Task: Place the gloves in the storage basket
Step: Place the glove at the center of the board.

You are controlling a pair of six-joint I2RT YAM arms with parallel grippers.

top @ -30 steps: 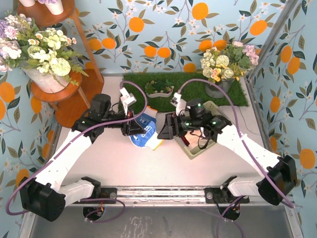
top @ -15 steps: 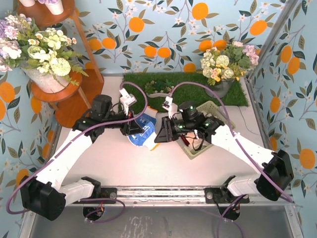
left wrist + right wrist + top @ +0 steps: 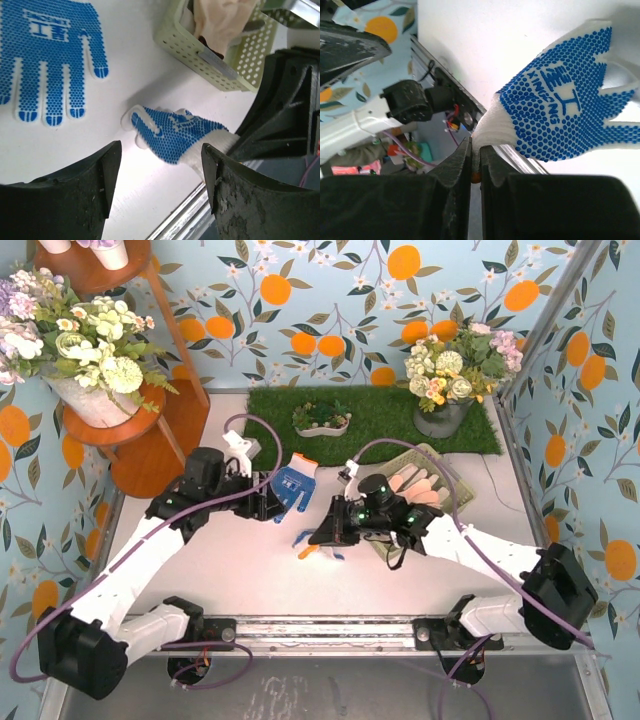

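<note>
One blue-and-white glove [image 3: 297, 483] [image 3: 50, 55] lies flat, palm dots up, on the white table. My left gripper [image 3: 272, 506] [image 3: 160, 175] hangs open just left of it, nothing between its fingers. My right gripper [image 3: 325, 533] [image 3: 476, 150] is shut on the cuff of a second blue-and-white glove [image 3: 310, 543] [image 3: 175, 132] [image 3: 560, 115], whose orange cuff edge shows between the jaws. This glove droops onto the table near the front. The pale green storage basket [image 3: 458, 480] [image 3: 200, 55] stands to the right with peach-tan gloves [image 3: 420, 483] [image 3: 225, 20] inside.
A grass mat [image 3: 380, 425] at the back carries a small white dish of plants [image 3: 322, 420] and a flower pot [image 3: 440, 412]. A wooden stand with flowers [image 3: 100, 390] rises at the left. The arms' mounting rail [image 3: 320, 625] runs along the near edge.
My left gripper opened and drew back left, leaving one blue glove flat on the table. My right gripper shut on the other blue glove's cuff and moved toward the near edge.
</note>
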